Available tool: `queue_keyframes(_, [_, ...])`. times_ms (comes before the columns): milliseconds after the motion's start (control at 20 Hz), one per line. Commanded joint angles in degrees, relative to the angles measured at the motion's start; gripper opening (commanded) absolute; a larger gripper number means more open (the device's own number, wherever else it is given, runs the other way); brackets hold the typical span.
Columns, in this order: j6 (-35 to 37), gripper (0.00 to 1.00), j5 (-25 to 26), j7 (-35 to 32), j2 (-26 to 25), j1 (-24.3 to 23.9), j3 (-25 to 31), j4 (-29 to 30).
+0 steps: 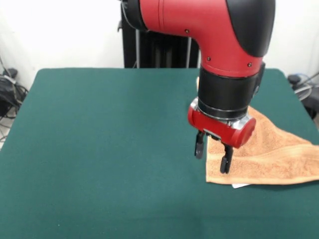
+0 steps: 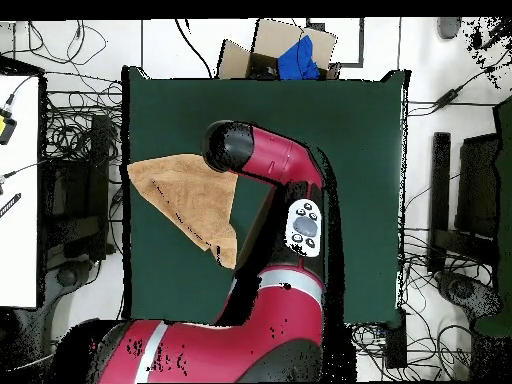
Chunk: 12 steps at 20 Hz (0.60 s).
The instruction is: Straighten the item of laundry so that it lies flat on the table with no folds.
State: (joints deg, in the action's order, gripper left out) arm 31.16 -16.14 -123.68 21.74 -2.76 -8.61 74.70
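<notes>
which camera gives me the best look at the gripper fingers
The front view. There the gripper hangs in plain sight, its two black fingers apart and open, at the near corner of the towel on the table. The overhead view hides the gripper beneath the red arm, showing only the towel's folded outline.

The arm [image 1: 219, 50] covers part of the towel [image 1: 269, 154] in the front view, and the picture's right edge cuts the towel off; overhead, the arm's black head [image 2: 228, 146] hides the jaws and the towel's corner beneath it
</notes>
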Motion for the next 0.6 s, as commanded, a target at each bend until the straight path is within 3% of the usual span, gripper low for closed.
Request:
queue_keyframes(50, [-2.21, 1.00, -1.79, -10.18, -2.01, -0.68, 4.20, 7.10])
queue_keyframes(600, [-9.25, 1.00, -3.11, -10.19, -8.06, -1.74, 7.26, 6.17])
